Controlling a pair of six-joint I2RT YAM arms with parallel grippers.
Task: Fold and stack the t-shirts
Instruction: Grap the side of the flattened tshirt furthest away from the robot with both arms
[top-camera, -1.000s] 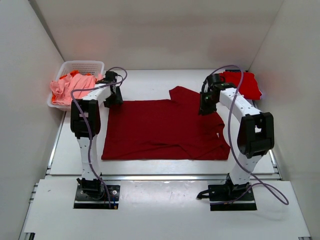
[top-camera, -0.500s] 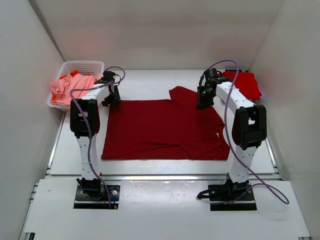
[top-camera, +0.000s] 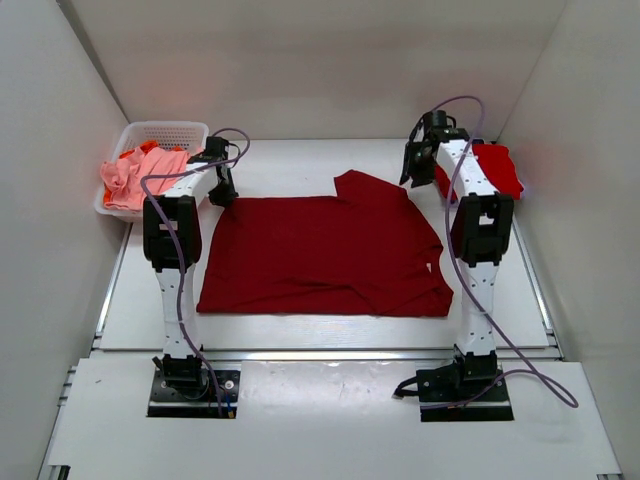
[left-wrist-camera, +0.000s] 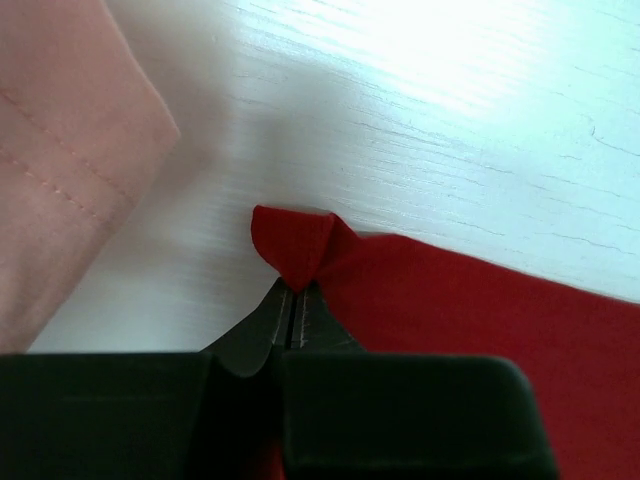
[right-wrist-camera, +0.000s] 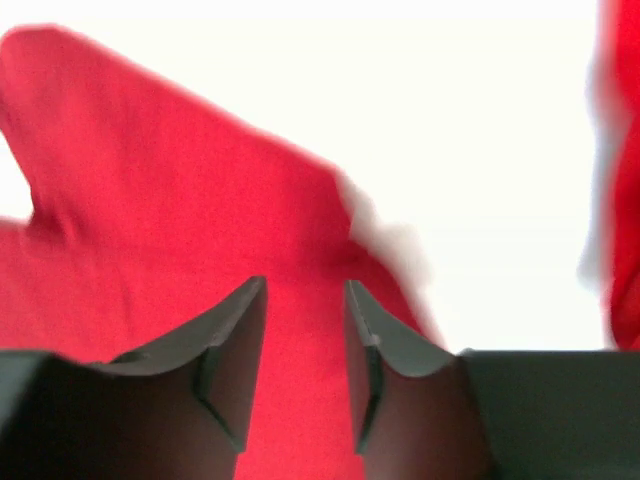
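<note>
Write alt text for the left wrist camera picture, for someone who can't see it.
The left hand, shut, pinches a corner of a dark red t-shirt lying on a white table. A salmon-pink cloth with a stitched hem fills the left edge, apart from the shirt.

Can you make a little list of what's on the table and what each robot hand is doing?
Middle: dark maroon shirt, spread flat
Left gripper: shut on its far left corner
Right gripper: open, over its far right edge
Basket: far left, holds pink shirt and orange shirt
Far right: bright red shirt
</note>
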